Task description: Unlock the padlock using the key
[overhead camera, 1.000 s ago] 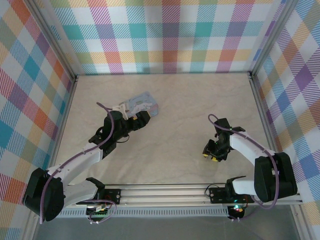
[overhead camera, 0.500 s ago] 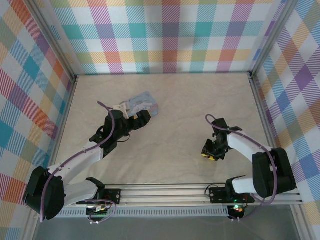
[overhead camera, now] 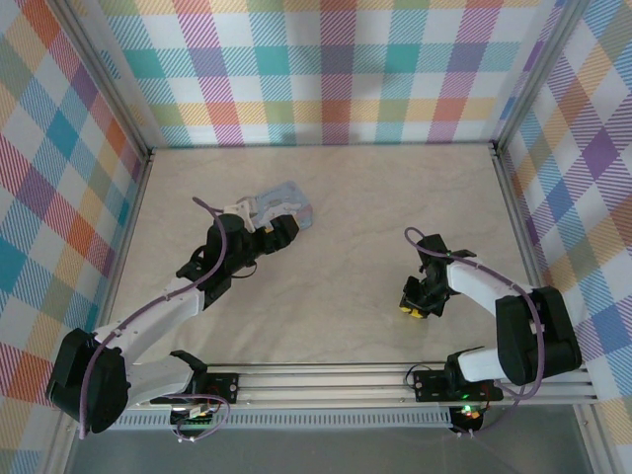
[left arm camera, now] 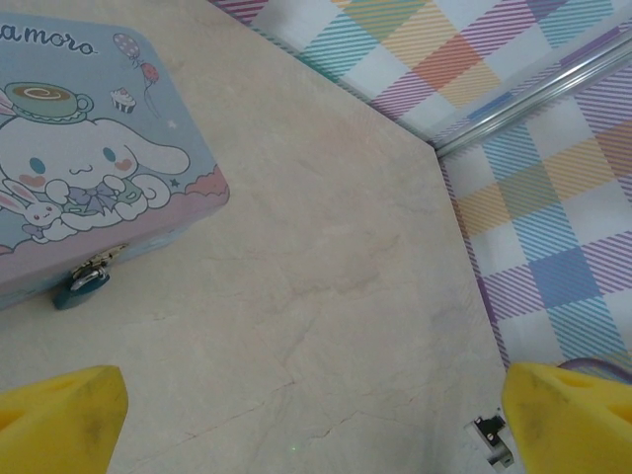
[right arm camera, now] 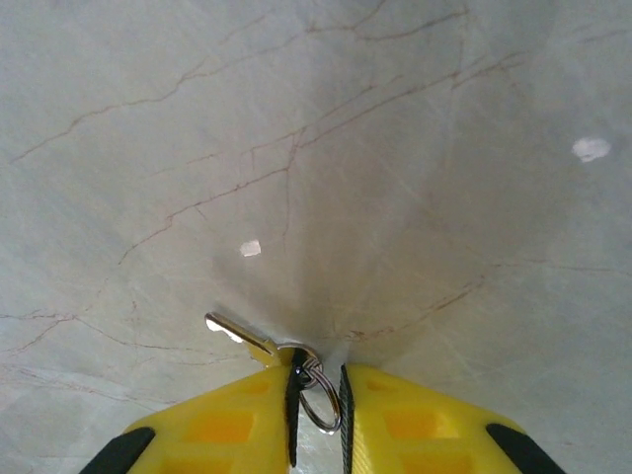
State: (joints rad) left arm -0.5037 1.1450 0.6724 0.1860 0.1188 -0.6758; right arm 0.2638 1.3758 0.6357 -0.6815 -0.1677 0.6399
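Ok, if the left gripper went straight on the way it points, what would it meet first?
Probably the bare table: the left gripper, open, angles down at plain marble. The tin and the padlock sit left of that line. Depth is hard to judge.

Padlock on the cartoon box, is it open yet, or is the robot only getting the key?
Nothing is finished yet. In hand: the right pincer is low over the table, fingers almost together around the ring of the key. The left pincer hovers wide open near the tin. Left: lift the key, carry it over, and turn it in the padlock, which hangs on the tin's clasp, apparently shut.
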